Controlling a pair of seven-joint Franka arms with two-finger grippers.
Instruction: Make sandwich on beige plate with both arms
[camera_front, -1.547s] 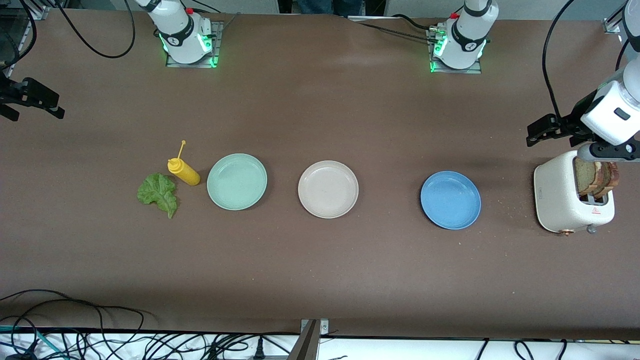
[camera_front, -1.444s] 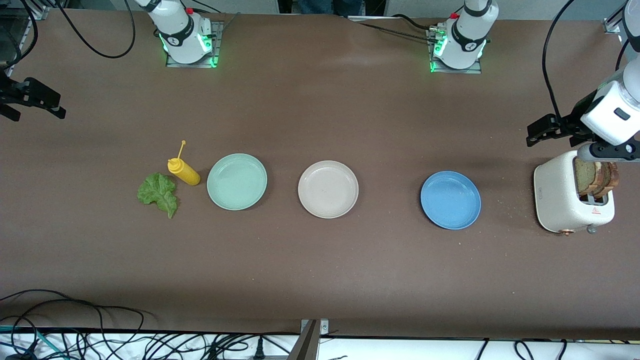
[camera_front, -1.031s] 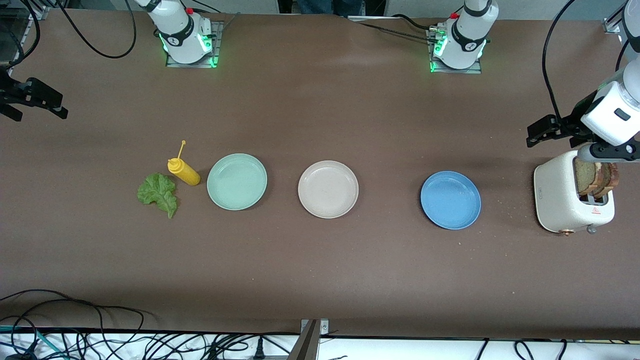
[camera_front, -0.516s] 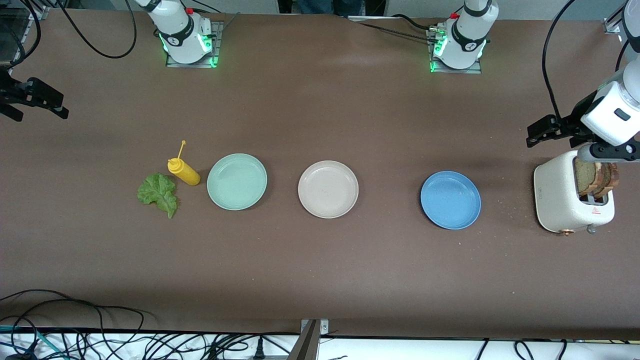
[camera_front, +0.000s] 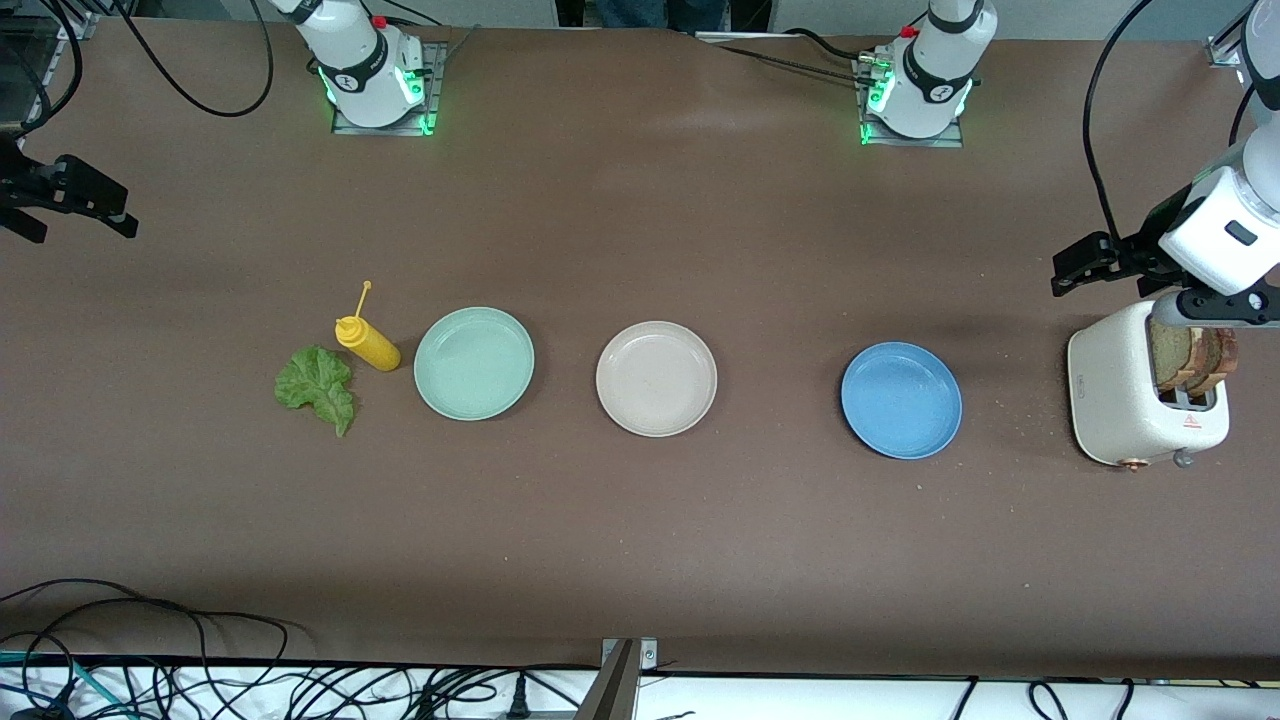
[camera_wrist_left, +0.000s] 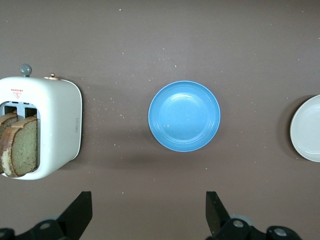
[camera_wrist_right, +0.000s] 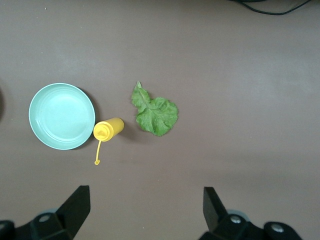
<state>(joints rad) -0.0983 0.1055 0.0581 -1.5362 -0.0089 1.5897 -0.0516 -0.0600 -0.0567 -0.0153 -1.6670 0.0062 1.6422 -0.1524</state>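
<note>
Both hands open: left hand (camera_wrist_left: 147, 215) over worktop (camera_front: 640, 550) near toaster (camera_front: 1120, 395), bread slices (camera_front: 1190, 355) apparently inside; right hand (camera_wrist_right: 145, 212) waits; beige plate (camera_front: 656, 378) bare, lettuce leaf (camera_front: 318, 386) at its 9 o'clock.

The only sign to be made out is a red warning triangle on the top face of the white toaster (camera_front: 1120, 395), just beside its bread slots; it shows in the front view and again in the left wrist view (camera_wrist_left: 55, 125), where a line of tiny red print sits over it, too small to read. A small dark mark on the toaster's side wall cannot be read either. Nothing else carries legible writing.
</note>
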